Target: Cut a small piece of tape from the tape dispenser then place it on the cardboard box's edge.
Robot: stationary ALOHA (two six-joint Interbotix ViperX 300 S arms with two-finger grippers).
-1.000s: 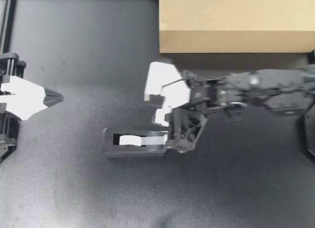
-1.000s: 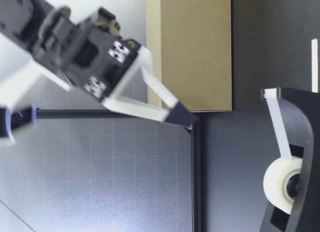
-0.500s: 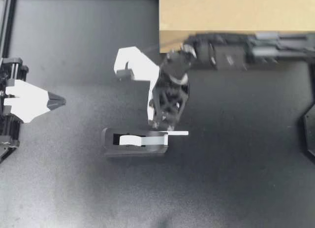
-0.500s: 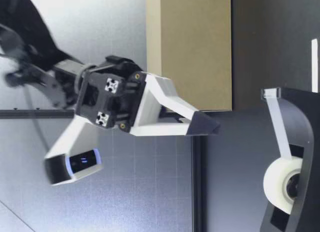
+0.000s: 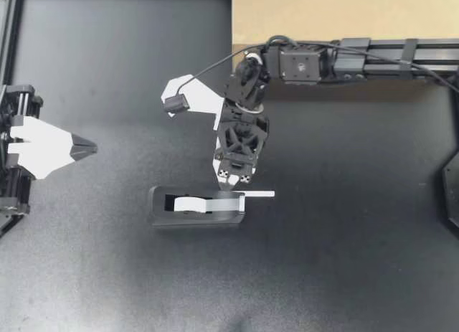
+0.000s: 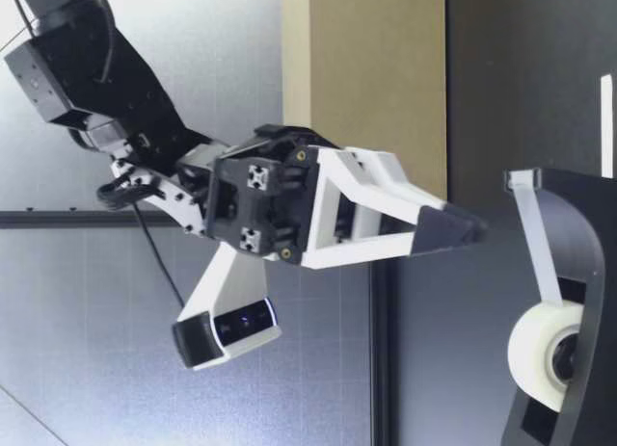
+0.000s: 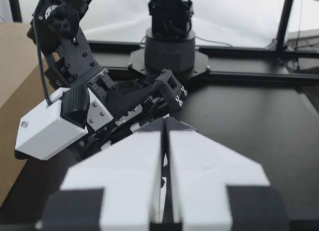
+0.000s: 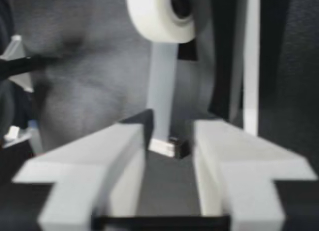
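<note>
A black tape dispenser is set upright near the middle of the dark surface, with its length running left to right. A white tape roll is held in its cradle. A strip of tape is drawn from the roll to the cutter at the dispenser's right end, where its tip is caught on the blade. From table height the strip is seen stretched straight, rising from the roll to the raised cutter. A plain brown cardboard box is stood at the far right of the surface, well apart from the dispenser, its sides upright.
</note>
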